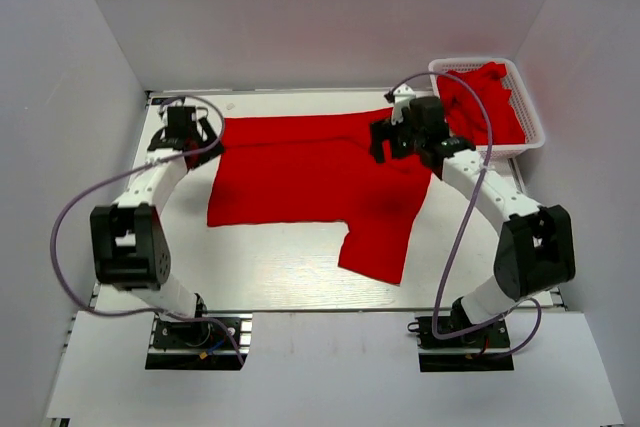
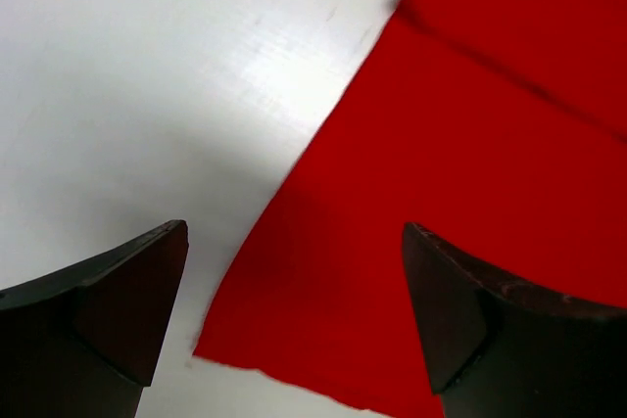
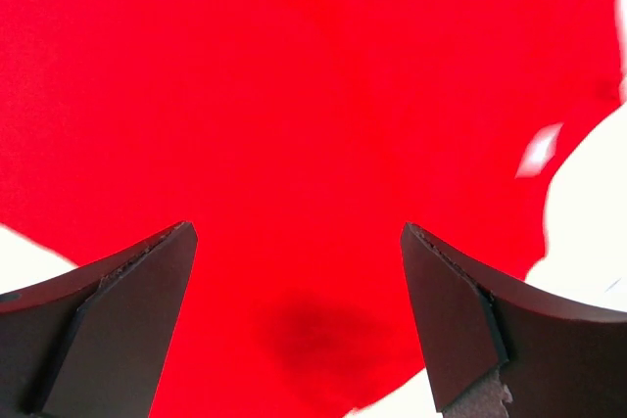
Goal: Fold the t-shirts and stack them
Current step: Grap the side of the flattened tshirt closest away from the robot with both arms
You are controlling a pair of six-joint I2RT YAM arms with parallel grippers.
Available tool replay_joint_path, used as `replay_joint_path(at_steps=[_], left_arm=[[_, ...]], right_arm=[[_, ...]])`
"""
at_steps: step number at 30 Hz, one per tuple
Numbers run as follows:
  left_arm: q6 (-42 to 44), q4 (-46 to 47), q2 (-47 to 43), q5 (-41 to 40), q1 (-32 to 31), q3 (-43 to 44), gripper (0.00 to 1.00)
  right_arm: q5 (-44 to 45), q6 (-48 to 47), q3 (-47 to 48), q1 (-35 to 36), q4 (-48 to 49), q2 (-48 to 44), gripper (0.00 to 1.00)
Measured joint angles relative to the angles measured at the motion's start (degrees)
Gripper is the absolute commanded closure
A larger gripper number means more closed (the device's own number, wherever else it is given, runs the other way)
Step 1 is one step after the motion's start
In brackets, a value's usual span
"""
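A red t-shirt lies spread flat on the white table, with one sleeve pointing toward the near edge. My left gripper is open at the shirt's left edge. In the left wrist view the left gripper has its jaws wide apart over that cloth edge. My right gripper is open above the shirt's far right part. In the right wrist view the right gripper is well above the cloth, holding nothing. More red t-shirts lie crumpled in the basket.
A white plastic mesh basket stands at the back right corner of the table, beside my right arm. White walls close in the left, back and right sides. Bare white table shows in front of the shirt.
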Motion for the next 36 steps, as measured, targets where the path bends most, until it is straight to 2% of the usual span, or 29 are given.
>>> replay_joint_path(at_steps=[4,10,16,20,23,24,26,27,33,36], left_arm=[[-4.22,-0.48,-6.47,-2.01,0.04,-12.13,0.0],[-6.8,-1.53,-6.84,-1.14,0.07,-24.68,0.0],[-7.61,0.0,-9.31,-0.85,0.02,-26.84,0.0],[-7.54,1.53,-9.77,-0.7,0.02,-27.74,0.07],[-7.1,3.48,-10.38,-0.57,0.04,-28.74,0.16],[-6.84,4.07,-10.43,-0.42,0.09,-28.96,0.25],[-6.27,5.4,-10.25,0.07,0.09,-29.16,0.33],[-5.99,6.03,-10.1,0.39,0.09,-29.18,0.42],[-4.0,10.49,-9.09,3.1,-0.04,-29.7,0.54],[-3.15,12.11,-9.03,3.74,-0.24,-30.36,0.72]], right_arm=[[0.28,3.54,-9.11,1.31,0.42,-3.41,0.1],[0.42,8.74,-16.33,1.73,-0.09,-6.69,0.1],[0.2,11.15,-16.59,1.79,1.18,-9.77,0.1],[0.37,11.8,-17.81,1.84,1.49,-10.1,0.1],[0.42,11.96,-18.82,1.84,1.49,-10.1,0.1],[0.42,12.0,-19.15,1.84,1.44,-10.14,0.1],[0.42,12.2,-19.87,1.84,1.42,-10.34,0.1],[0.42,12.33,-20.22,1.84,1.27,-10.6,0.1],[0.5,13.0,-22.51,2.12,0.85,-13.35,0.1],[0.83,13.2,-24.0,2.32,-0.24,-14.71,0.1]])
